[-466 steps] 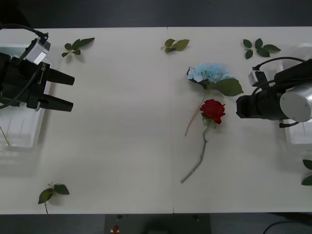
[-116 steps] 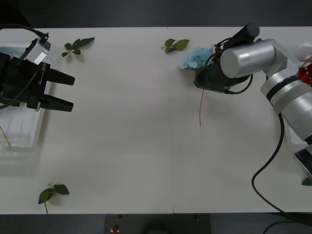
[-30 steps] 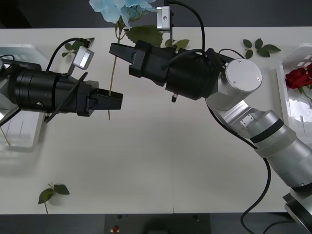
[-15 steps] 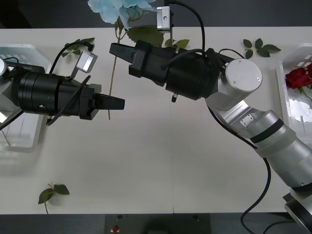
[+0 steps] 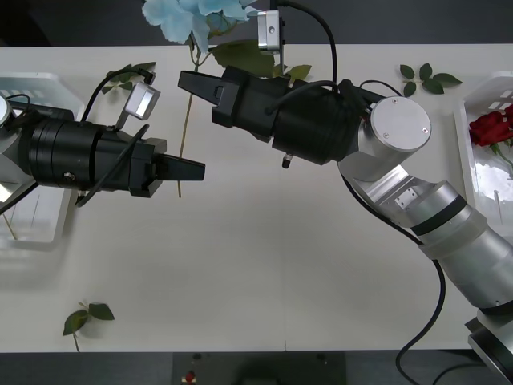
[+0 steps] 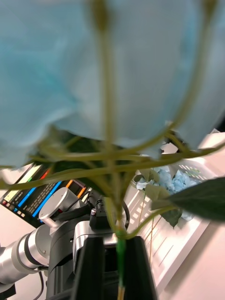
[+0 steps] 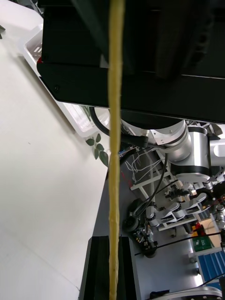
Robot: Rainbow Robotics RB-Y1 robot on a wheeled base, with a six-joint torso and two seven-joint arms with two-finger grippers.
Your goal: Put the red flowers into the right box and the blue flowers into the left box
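Over the last second my left tool [image 5: 186, 168] has pressed together on the lower stem of the blue flower [image 5: 192, 18], where a moment ago its fingers stood a little apart around it. My right tool [image 5: 195, 83] has stayed where it was, pinching the same stem higher up, just under the bloom. So both tools grip one stem now, and I judge this the middle of a hand-over: the right can let go, and the left can carry the flower to the left box [image 5: 32, 152].

The bloom stands at 12 o'clock, beyond the far edge of the bench [image 5: 264, 265], with the stem running down toward the bench middle. My left arm reaches in from 9 o'clock, its tool pointing toward 3. My right arm sweeps in from 4 o'clock, its tool pointing toward 9, just above the left one.

The red flowers [image 5: 489, 127] lie in the right box [image 5: 467, 172] at 3 o'clock; the left box sits at 9 o'clock.
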